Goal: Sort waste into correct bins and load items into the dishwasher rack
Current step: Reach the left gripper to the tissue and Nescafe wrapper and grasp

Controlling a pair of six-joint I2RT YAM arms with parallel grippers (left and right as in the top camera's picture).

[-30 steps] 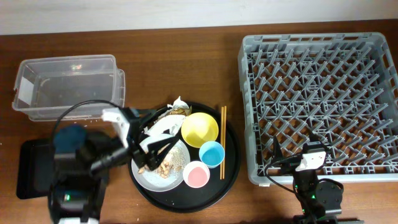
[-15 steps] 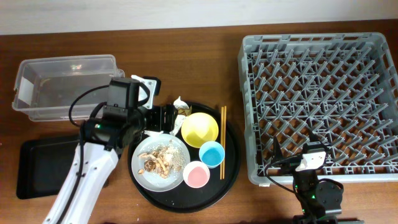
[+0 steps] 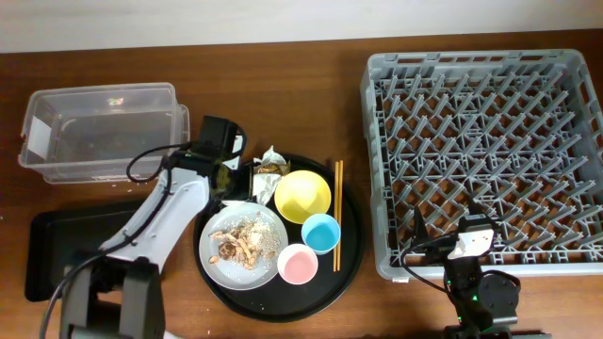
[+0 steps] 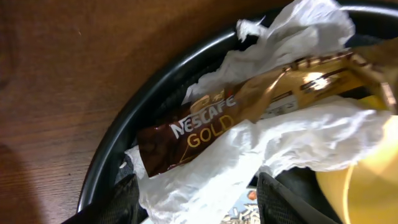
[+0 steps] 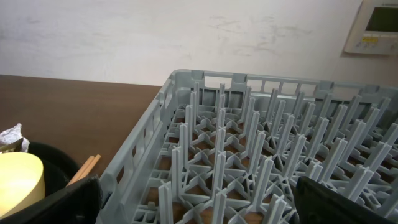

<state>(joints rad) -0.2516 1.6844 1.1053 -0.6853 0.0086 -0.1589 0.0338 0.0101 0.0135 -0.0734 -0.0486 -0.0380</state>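
Left fingers (image 4: 283, 199) about half open, one napkin (image 4: 249, 149) and one wrapper (image 4: 205, 127) between them — tray rim (image 4: 134, 124) just outside. Right fingers (image 5: 348, 202) wide — one rack (image 5: 140, 155) ahead, open tabletop (image 5: 74, 106) beside it.

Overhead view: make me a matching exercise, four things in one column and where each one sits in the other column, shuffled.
Things
1. chopsticks
2. food scraps
3. gold-brown wrapper
4. small pink cup

Places
A. on the plate
B. lying in the crumpled napkin
C. along the round tray's right side
D. front of the round tray, next to the small blue cup

Pairs: 1-C, 2-A, 3-B, 4-D
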